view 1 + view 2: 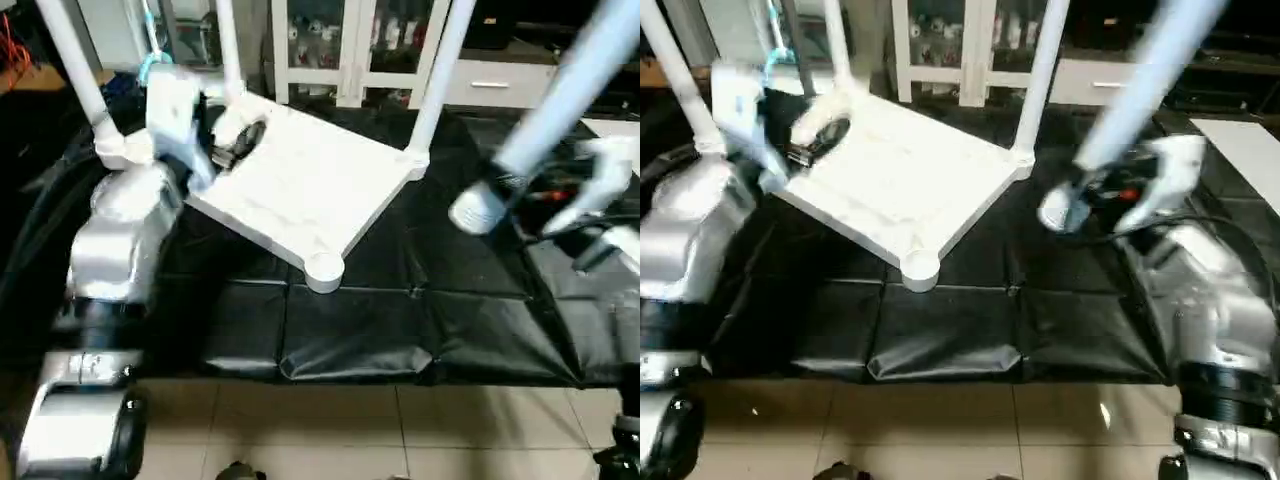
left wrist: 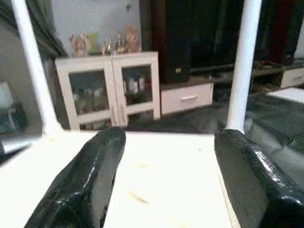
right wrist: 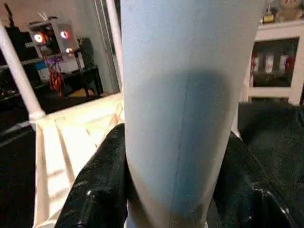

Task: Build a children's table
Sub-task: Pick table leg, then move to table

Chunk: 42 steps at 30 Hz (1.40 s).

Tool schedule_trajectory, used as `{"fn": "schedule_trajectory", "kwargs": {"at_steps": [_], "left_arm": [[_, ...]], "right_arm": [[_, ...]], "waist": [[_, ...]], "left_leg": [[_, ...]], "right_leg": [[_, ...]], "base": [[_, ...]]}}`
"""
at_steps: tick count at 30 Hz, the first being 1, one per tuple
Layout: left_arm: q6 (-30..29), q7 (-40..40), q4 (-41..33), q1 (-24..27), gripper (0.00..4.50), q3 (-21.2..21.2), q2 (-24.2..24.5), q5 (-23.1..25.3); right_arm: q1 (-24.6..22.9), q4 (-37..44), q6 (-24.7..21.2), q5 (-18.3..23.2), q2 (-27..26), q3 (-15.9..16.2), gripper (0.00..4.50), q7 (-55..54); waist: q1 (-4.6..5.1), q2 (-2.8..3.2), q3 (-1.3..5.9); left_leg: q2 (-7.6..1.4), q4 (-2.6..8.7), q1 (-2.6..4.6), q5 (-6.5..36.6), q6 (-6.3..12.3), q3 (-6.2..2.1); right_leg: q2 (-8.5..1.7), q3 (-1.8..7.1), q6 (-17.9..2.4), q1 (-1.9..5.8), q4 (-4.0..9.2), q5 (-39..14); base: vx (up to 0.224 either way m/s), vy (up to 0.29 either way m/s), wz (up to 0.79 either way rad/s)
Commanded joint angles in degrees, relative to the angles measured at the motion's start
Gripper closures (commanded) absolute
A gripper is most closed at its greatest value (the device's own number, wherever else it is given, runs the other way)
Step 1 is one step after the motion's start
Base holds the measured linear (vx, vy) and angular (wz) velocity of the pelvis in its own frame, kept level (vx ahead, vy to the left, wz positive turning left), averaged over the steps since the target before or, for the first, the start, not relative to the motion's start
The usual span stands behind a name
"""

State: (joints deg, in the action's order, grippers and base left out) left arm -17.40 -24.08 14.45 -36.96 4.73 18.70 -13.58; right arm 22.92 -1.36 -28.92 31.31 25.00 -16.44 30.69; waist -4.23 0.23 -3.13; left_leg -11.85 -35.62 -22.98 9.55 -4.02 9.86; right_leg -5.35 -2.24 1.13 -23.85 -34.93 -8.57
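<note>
The children's table lies upside down on the black mat point(image 1: 400, 330). Its white square top point(image 1: 310, 190) has three white legs standing in corner sockets: left point(image 1: 75, 70), back point(image 1: 228, 50) and right point(image 1: 437, 75). The near corner socket point(image 1: 323, 268) holds nothing. My left gripper point(image 1: 240, 135) is over the far-left part of the top. Its black fingers point(image 2: 90, 175) are spread wide, open, with the white surface beneath them. My right gripper point(image 1: 1110, 195) is shut on the fourth leg point(image 1: 570, 90), held tilted in the air to the right of the top. The leg's thick end point(image 1: 480, 210) points down-left.
A white glass-door cabinet point(image 1: 350, 50) and a low drawer unit point(image 1: 500, 85) stand behind the mat. A white flat board point(image 1: 1240, 150) lies at the right edge. Tiled floor point(image 1: 320, 430) runs along the mat's near edge. Cables trail by my right wrist point(image 1: 560, 200).
</note>
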Motion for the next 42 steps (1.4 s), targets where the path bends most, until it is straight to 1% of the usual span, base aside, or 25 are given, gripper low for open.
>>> {"fn": "schedule_trajectory", "kwargs": {"at_steps": [1, 2, 4, 5, 6, 8, 14, 21, 25, 27, 28, 29, 30, 31, 32, 33, 34, 35, 36, 37, 38, 39, 40, 41, 42], "left_arm": [[-2.5, 3.5, -2.6, 2.8, 1.06, -0.9, -2.2, 0.6], [-4.2, 6.9, -5.7, 5.5, 1.06, -0.6, -5.1, 0.3], [-4.2, 8.2, -6.7, 6.5, 1.06, -0.4, -6.4, 0.3], [-1.2, 9.8, -7.4, 8.2, 1.06, -0.6, -8.1, 1.2], [2.0, 10.7, -7.9, 11.0, 1.06, -2.4, -9.1, 2.8], [4.7, 11.2, -8.7, 14.1, 1.06, -4.6, -9.9, 4.5], [8.4, 11.2, -10.7, 17.7, 1.06, -7.1, -11.4, 6.6], [7.6, 12.4, -13.4, 18.8, 1.06, -7.7, -12.3, 7.4], [7.7, 13.1, -13.3, 19.1, 1.06, -7.7, -12.3, 8.0], [7.6, 13.2, -13.3, 19.1, 1.06, -7.6, -12.3, 8.3], [7.5, 13.2, -13.4, 19.2, 1.06, -7.6, -12.4, 8.3], [7.4, 13.2, -13.6, 19.3, 1.06, -7.5, -12.5, 8.4], [7.3, 13.3, -13.8, 19.3, 1.06, -7.4, -12.6, 8.5], [7.2, 13.4, -13.9, 19.4, 1.06, -7.5, -12.6, 8.5], [7.1, 13.4, -14.0, 19.4, 1.06, -7.5, -12.6, 8.5], [7.1, 13.4, -14.2, 19.5, 1.06, -7.6, -12.5, 8.5], [7.0, 13.5, -14.4, 19.5, 1.06, -7.7, -12.5, 8.6], [6.9, 13.5, -14.5, 19.5, 1.06, -7.7, -12.6, 8.6], [6.9, 13.5, -14.5, 19.5, 1.06, -7.7, -12.6, 8.6], [6.9, 13.4, -14.5, 19.4, 1.06, -7.7, -12.6, 8.7], [7.0, 13.4, -14.3, 19.2, 1.06, -7.6, -12.6, 8.8], [7.0, 13.4, -14.3, 19.2, 1.06, -7.6, -12.6, 8.8], [7.1, 13.5, -14.1, 19.1, 1.06, -7.5, -12.5, 8.9], [7.2, 13.5, -14.0, 19.0, 1.06, -7.5, -12.6, 9.0], [7.1, 13.5, -14.0, 18.9, 1.06, -7.4, -12.6, 9.0]], "right_arm": [[-2.2, 5.2, -2.2, -1.2, -0.6, 0.2, 2.65, -2.8], [-4.5, 9.3, -1.2, -5.3, -2.1, 1.5, 2.65, -6.1], [-5.3, 10.9, -0.6, -7.1, -2.8, 2.0, 2.65, -7.9], [-6.8, 12.1, 0.3, -6.2, -3.8, 2.1, 2.65, -7.6], [-9.0, 13.5, 0.2, -7.1, -3.7, 3.6, 2.65, -8.2], [-11.2, 14.6, 0.5, -6.9, -4.3, 4.5, 2.65, -8.3], [-16.3, 17.9, 0.0, -3.9, -6.2, 7.1, 2.65, -6.6], [-17.5, 19.3, -0.4, -5.7, -6.5, 7.9, 2.65, -7.0], [-17.3, 19.7, 0.2, -5.5, -5.4, 9.3, 2.65, -5.6], [-17.3, 19.9, 0.1, -5.5, -5.4, 9.5, 2.65, -5.6], [-17.4, 19.9, 0.1, -5.6, -5.2, 9.7, 2.65, -5.2], [-17.4, 20.0, 0.1, -5.7, -5.1, 10.0, 2.65, -4.9], [-17.4, 20.0, 0.2, -6.0, -4.9, 10.3, 2.65, -4.7], [-17.2, 19.9, 0.2, -6.1, -5.0, 10.2, 2.65, -4.7], [-17.2, 19.9, 0.2, -6.1, -5.0, 10.2, 2.65, -4.8], [-17.1, 19.7, 0.2, -6.2, -4.9, 10.1, 2.65, -4.7], [-17.0, 19.4, 0.4, -6.3, -4.8, 10.0, 2.65, -4.6], [-16.9, 19.2, 0.4, -6.3, -4.7, 9.9, 2.65, -4.6], [-16.8, 19.1, 0.5, -6.3, -4.7, 9.9, 2.65, -4.6], [-16.8, 19.0, 0.6, -6.3, -4.6, 10.0, 2.65, -4.7], [-16.8, 18.9, 0.8, -6.3, -4.5, 10.0, 2.65, -4.7], [-16.8, 18.9, 0.8, -6.3, -4.5, 10.0, 2.65, -4.7], [-16.8, 18.9, 0.9, -6.3, -4.6, 10.0, 2.65, -4.7], [-16.8, 18.9, 0.9, -6.3, -4.6, 10.0, 2.65, -4.7], [-16.9, 18.9, 0.8, -6.5, -4.7, 10.1, 2.65, -4.5]], "waist": [[0.45, 0.86, 4.57], [0.56, 0.44, 4.53], [0.77, 0.39, 4.68], [1.20, 1.20, 4.46], [1.47, 1.31, 4.20], [1.95, 0.60, 4.02], [3.02, 0.69, 3.79], [3.78, 0.80, 3.77], [4.62, 1.13, 3.55], [5.26, 1.24, 2.95], [5.95, 1.33, 2.52], [6.94, 1.75, 1.60], [7.44, 2.29, 1.32], [7.66, 2.34, 0.94], [7.13, 2.82, 1.15], [7.38, 2.33, 0.96], [8.15, 0.79, 0.78], [11.17, 0.55, 0.95], [10.88, 1.69, 1.49], [11.00, 1.58, 1.72], [11.37, 2.47, 1.65], [11.87, 2.07, 1.67], [12.31, 1.74, 1.64], [12.63, 1.41, 2.06], [12.55, 1.48, 2.72]], "left_leg": [[-0.40, 4.70, 1.72, 14.3, -1.44, 0.16], [-0.37, 4.74, 1.47, 14.1, -1.23, 0.28], [-0.22, 4.66, 1.42, 14.1, -1.13, 0.34], [-0.07, 4.78, 1.61, 16.6, -1.35, 0.19], [-0.17, 4.90, 1.72, 18.5, -1.35, 0.20], [-0.10, 5.09, 1.53, 21.2, -0.93, 0.01], [0.09, 5.11, 1.35, 23.6, -0.63, -0.26], [-0.04, 5.61, 1.26, 24.7, -0.83, -0.62], [-0.05, 5.83, 3.05, 32.1, -1.15, -1.03], [0.07, 5.84, 4.61, 37.0, -0.70, -1.15], [0.16, 5.48, 6.09, 40.5, -0.39, -1.22], [-0.43, 6.10, 7.22, 45.2, -0.51, -1.79], [-1.59, 7.84, 6.54, 49.2, -1.01, -2.45], [-2.49, 9.36, 5.62, 51.6, -1.26, -2.71], [-3.70, 11.43, 4.59, 53.9, -1.44, -3.13], [-3.43, 10.99, 5.39, 54.1, -1.30, -2.65], [-0.01, 6.20, 8.51, 49.8, -1.44, -1.08], [1.80, 1.58, 8.25, 41.0, -1.20, -0.70], [1.43, 2.54, 6.51, 38.9, -0.64, -1.05], [0.66, 3.75, 3.93, 37.7, -0.33, -1.93], [-0.74, 5.99, 3.22, 41.9, -0.81, -3.59], [0.13, 5.39, 4.12, 40.6, -0.88, -3.58], [1.09, 4.54, 4.34, 38.0, -0.84, -3.25], [1.88, 3.76, 3.22, 31.6, 0.34, -2.66], [1.88, 4.02, 1.69, 24.9, 1.99, -2.54]], "right_leg": [[-0.97, 0.84, -11.1, 2.55, 3.33, -10.3], [-1.03, 0.86, -10.9, 2.61, 3.67, -11.1], [-1.04, 0.90, -10.4, 2.62, 3.82, -12.4], [-1.00, 0.84, -9.2, 2.23, 4.32, -16.8], [-0.94, 0.83, -8.7, 2.07, 4.87, -18.6], [-0.95, 0.68, -6.1, 2.14, 5.56, -23.4], [-0.80, 0.38, -2.3, 1.36, 6.65, -31.2], [-0.75, 0.10, -2.3, 1.44, 6.83, -29.8], [-0.54, -0.68, -0.9, 1.72, 7.54, -36.3], [0.06, -1.97, -0.4, 1.70, 8.65, -40.0], [0.47, -3.36, -0.1, 1.61, 9.79, -41.9], [1.10, -5.46, 0.0, 2.07, 10.44, -40.5], [1.04, -6.02, -0.6, 4.42, 8.53, -35.8], [0.81, -5.89, -1.3, 5.79, 6.42, -32.6], [-0.28, -3.96, -2.8, 7.89, 1.60, -25.4], [-0.38, -3.46, -3.2, 6.93, 2.23, -26.3], [-0.11, -4.90, -1.7, 3.49, 9.02, -41.9], [-1.47, -9.49, 3.5, 4.27, 11.84, -53.6], [-2.29, -9.17, 4.2, 6.62, 10.83, -52.2], [-3.23, -7.90, 5.1, 8.99, 8.43, -49.9], [-3.13, -5.86, 2.6, 9.29, 5.47, -42.4], [-3.24, -5.85, 1.2, 8.03, 7.23, -43.7], [-3.49, -5.96, 0.1, 7.44, 8.44, -46.0], [-3.95, -5.40, -1.2, 8.32, 8.69, -48.2], [-3.88, -4.51, -2.7, 9.76, 8.21, -44.6]], "base": [[0.000, 0.000, 0.00], [0.000, 0.000, 0.00], [0.000, 0.000, 0.00], [0.000, 0.000, 0.00], [0.000, 0.000, 0.00], [0.000, 0.000, 0.00], [0.000, 0.000, 0.00], [0.000, 0.000, 0.00], [0.000, 0.000, 0.00], [0.000, 0.000, 0.00], [0.000, 0.000, 0.00], [0.000, 0.000, 0.00], [0.000, 0.000, 0.00], [0.013, 0.008, -0.20], [0.013, 0.008, -0.20], [0.000, 0.000, 0.00], [0.098, -0.054, -0.05], [0.098, -0.054, -0.05], [0.162, 0.014, -0.23], [0.171, 0.058, -0.29], [0.171, 0.058, -0.29], [0.128, 0.002, -0.07], [0.116, -0.027, 0.02], [0.116, -0.027, 0.02], [0.139, -0.004, -0.03]]}}
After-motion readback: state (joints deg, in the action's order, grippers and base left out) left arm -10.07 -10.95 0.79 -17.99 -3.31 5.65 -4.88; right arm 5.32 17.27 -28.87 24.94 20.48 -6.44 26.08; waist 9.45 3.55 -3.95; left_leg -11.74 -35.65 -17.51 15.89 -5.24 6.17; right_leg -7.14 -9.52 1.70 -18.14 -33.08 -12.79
